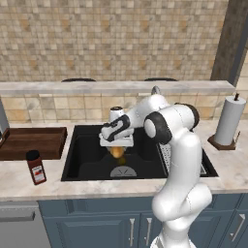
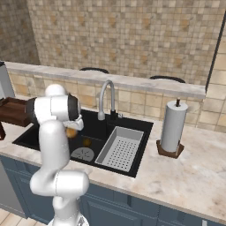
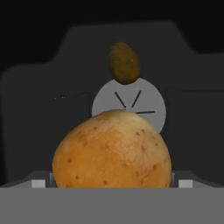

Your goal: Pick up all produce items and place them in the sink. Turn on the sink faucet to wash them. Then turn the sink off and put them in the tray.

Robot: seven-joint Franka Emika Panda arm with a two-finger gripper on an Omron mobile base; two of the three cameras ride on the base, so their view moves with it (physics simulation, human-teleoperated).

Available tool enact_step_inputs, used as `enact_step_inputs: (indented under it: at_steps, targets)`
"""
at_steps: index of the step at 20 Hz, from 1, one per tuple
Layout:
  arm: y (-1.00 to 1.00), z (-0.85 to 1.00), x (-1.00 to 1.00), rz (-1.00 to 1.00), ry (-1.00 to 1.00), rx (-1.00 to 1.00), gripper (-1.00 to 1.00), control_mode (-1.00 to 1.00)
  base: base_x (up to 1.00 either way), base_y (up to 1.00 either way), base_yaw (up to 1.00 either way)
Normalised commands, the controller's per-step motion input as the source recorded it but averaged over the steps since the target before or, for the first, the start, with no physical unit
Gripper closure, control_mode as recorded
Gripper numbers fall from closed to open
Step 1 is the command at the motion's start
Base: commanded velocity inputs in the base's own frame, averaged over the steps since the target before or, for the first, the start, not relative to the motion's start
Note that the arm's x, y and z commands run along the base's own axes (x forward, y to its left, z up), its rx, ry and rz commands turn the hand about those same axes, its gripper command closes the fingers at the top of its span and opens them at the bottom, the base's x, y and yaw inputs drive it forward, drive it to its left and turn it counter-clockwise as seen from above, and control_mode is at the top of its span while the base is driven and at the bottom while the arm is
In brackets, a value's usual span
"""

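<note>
Where sink [image 1: 87, 160] sits: two fruits [image 3: 112, 151] (one jar [image 1: 36, 167] to its left).

The arm [image 1: 177, 145] is bent forward and folded toward 9 o'clock, its gripper [image 1: 117, 147] pointed down toward 6 o'clock with the 2 fingers spread wide.

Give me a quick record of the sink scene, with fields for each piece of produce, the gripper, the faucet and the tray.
orange-yellow fruit: between the open fingers of the gripper, above the sink
olive-brown fruit: on the sink floor, at the drain's edge
sink faucet: no water visible
tray: on the counter left of the sink, nothing seen in it
</note>
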Motion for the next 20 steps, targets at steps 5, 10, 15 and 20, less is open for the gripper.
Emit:
enact_step_inputs:
  at_steps: [5,10,15,20]
  targets:
    - [-0.19,1.00,-0.25,0.00,0.00,0.00,1.00,-1.00,0.00,0.00,0.00]
    - [-0.07,0.79,-0.14,0.00,0.02,0.00,1.00,-1.00,0.00,0.00,0.00]
    - [-0.05,0.40,-0.21,0.00,0.10,0.00,1.00,-1.00,0.00,0.00,0.00]
    - [-0.07,0.23,-0.08,0.00,0.14,0.00,1.00,-1.00,0.00,0.00,0.00]
